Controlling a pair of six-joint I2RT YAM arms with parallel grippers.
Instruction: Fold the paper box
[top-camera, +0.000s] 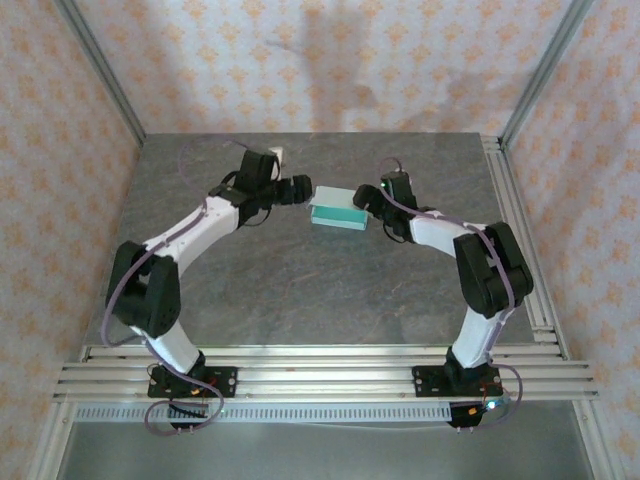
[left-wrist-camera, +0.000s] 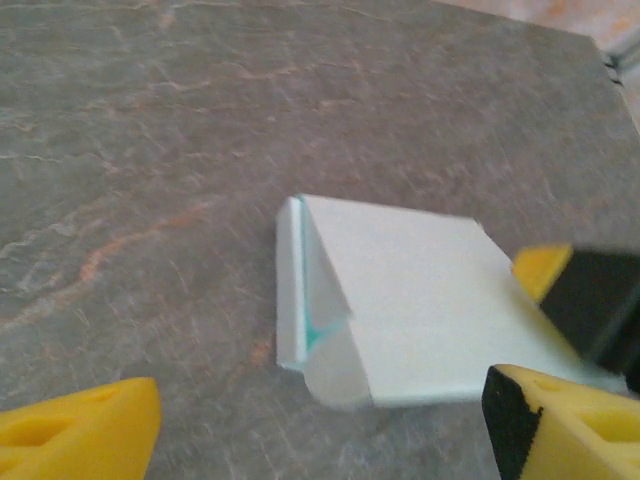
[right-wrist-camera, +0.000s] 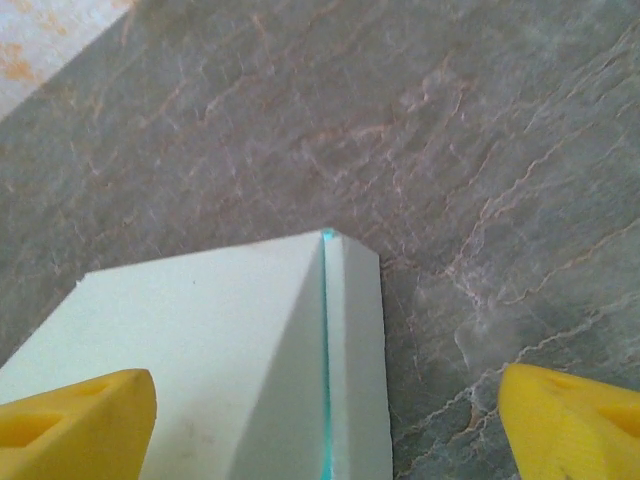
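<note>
Pale mint paper box (top-camera: 337, 209) lying flat on the grey surface (top-camera: 300, 300), directly between the two arms, left pincer (top-camera: 303, 190) open wide just beside its left end, right pincer (top-camera: 366, 200) open at its right end, fingers astride one corner, neither gripping it

The grey, brown-veined stone desk (top-camera: 300, 290) carries the pale mint paper box (top-camera: 337, 208), which rests flat on it around mid-width, toward the far side, with one end flap partly ajar.
</note>
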